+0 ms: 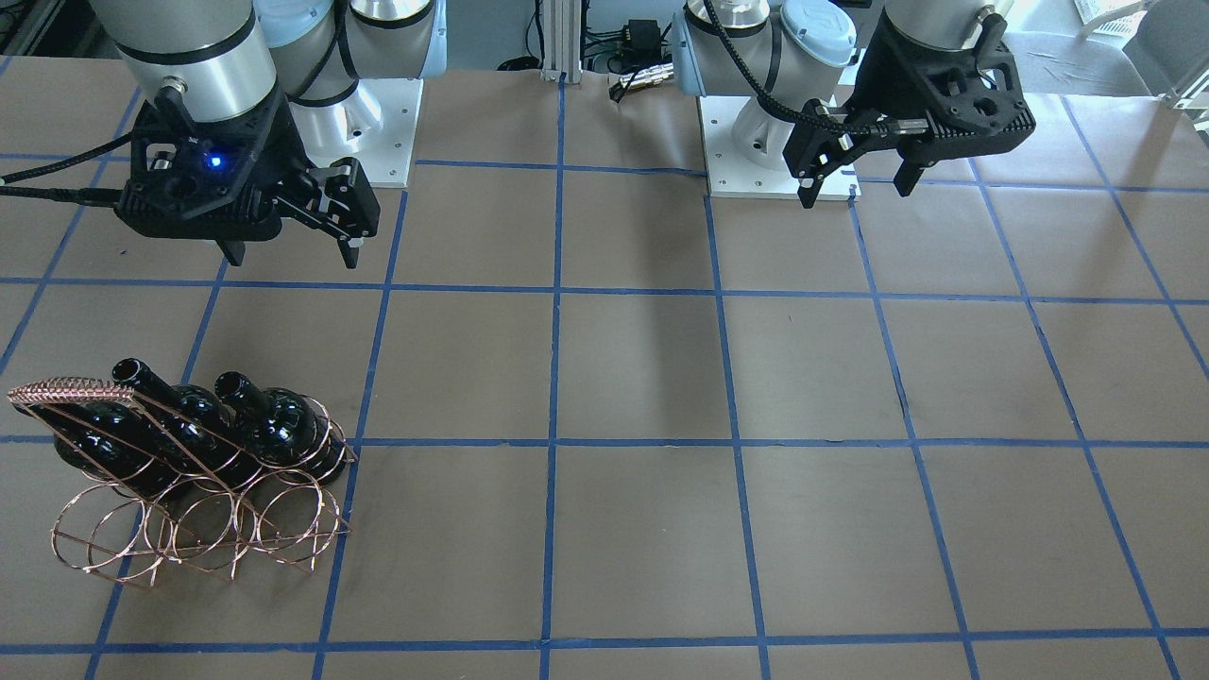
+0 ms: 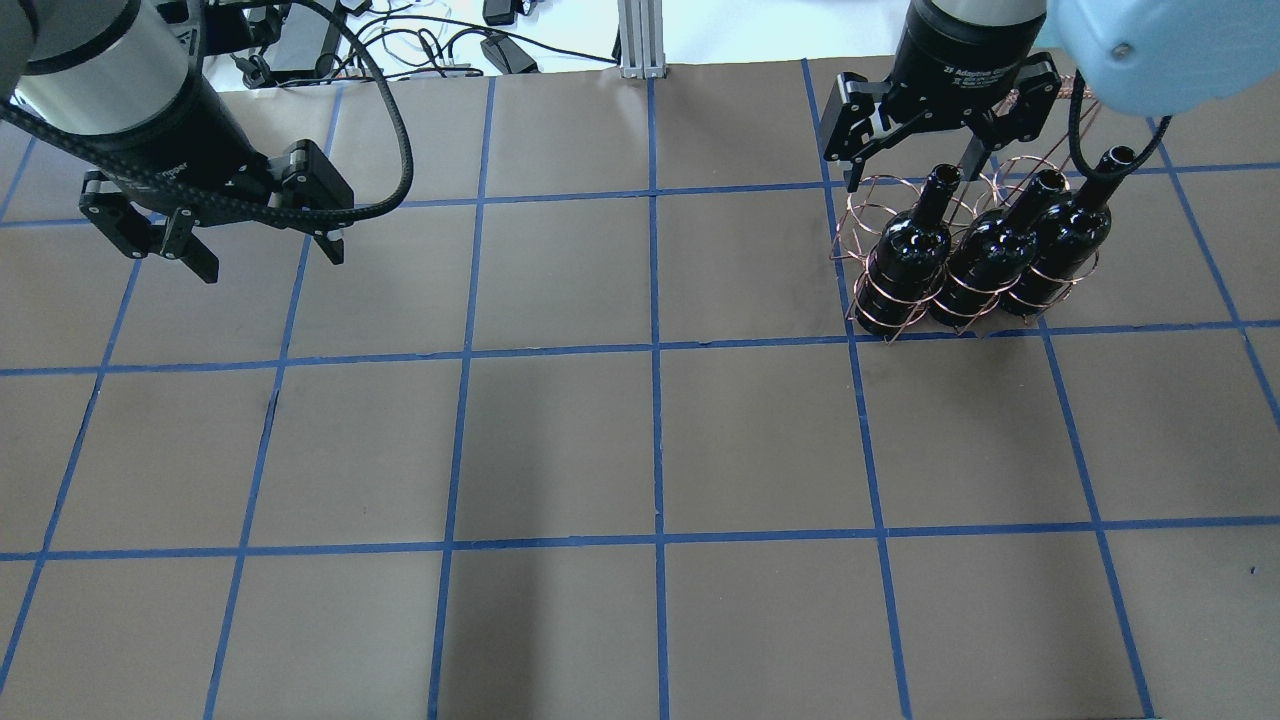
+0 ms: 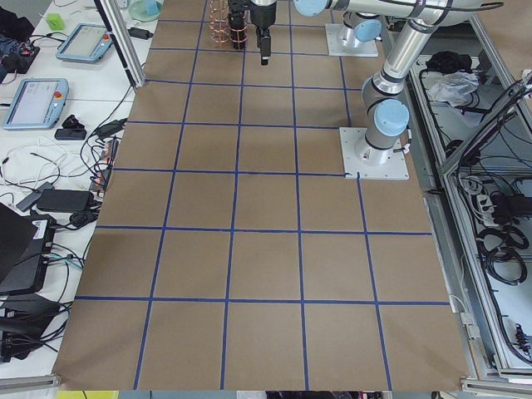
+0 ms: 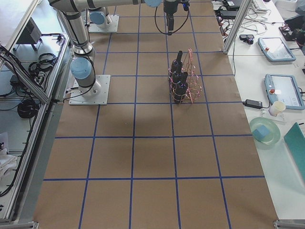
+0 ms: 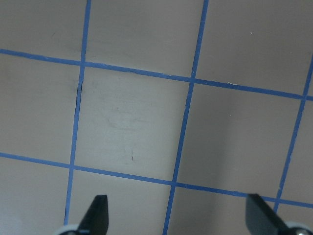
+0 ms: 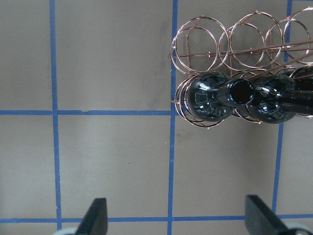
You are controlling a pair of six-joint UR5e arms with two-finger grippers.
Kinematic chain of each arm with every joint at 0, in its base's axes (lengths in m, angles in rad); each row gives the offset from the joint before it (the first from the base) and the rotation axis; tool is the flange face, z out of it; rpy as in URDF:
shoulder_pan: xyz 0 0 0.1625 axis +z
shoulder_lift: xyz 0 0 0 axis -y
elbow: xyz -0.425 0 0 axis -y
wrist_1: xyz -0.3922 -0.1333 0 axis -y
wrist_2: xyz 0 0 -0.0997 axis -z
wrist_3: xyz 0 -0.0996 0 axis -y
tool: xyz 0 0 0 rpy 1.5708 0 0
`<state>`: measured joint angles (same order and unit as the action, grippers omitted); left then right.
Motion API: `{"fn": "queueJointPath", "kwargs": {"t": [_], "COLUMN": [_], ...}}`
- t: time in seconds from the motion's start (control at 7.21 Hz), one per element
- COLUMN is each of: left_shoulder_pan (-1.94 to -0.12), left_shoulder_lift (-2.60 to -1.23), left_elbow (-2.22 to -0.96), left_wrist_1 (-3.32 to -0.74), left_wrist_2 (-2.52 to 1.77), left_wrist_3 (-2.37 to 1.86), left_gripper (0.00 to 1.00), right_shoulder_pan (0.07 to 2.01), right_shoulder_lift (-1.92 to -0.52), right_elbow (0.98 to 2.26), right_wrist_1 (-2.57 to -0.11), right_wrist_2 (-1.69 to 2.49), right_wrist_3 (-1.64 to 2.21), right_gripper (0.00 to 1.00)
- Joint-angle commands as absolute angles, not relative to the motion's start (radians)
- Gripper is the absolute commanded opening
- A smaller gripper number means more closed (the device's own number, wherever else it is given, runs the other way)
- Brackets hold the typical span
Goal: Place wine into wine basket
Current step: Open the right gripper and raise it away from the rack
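Note:
Three dark glass wine bottles (image 2: 905, 255) (image 2: 985, 255) (image 2: 1060, 235) stand tilted, side by side, in the copper wire wine basket (image 2: 868, 212). They fill the row of rings nearer the robot; the far row (image 1: 189, 529) holds nothing. My right gripper (image 2: 910, 165) is open and empty, hovering above and just beyond the bottle necks. In the right wrist view the gripper (image 6: 176, 210) is apart from the end bottle (image 6: 210, 95) and the basket (image 6: 205, 39). My left gripper (image 2: 270, 262) is open and empty, far off over bare table, as the left wrist view (image 5: 177, 210) shows.
The brown table carries a blue tape grid (image 2: 655, 350). The two arm bases (image 1: 378, 132) (image 1: 756, 142) stand at the robot's edge. An aluminium post (image 2: 635, 40) and cables lie beyond the far edge. Side benches hold tablets (image 4: 283, 88) and a cup.

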<state>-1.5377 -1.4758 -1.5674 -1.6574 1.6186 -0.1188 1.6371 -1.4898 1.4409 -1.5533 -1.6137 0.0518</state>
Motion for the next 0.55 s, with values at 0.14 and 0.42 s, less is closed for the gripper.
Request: {"fn": "queueJointPath", "kwargs": {"t": [0.14, 0.42], "left_shoulder_pan": [-1.539, -1.539], "left_shoulder_lift": [-1.473, -1.471], "left_elbow": [-1.568, -1.568], "left_wrist_1": [-1.658, -1.658], "left_wrist_2": [1.618, 1.618], "left_wrist_3": [-0.078, -0.08], "left_gripper": [1.0, 1.0], "right_shoulder_pan": [1.609, 1.609], "right_shoulder_lift": [-1.499, -1.499], "right_elbow": [1.439, 1.44], "right_wrist_1": [-1.522, -1.511], "right_wrist_2": [-1.615, -1.612], "right_wrist_3": [0.063, 0.067], "right_gripper": [1.0, 1.0]}}
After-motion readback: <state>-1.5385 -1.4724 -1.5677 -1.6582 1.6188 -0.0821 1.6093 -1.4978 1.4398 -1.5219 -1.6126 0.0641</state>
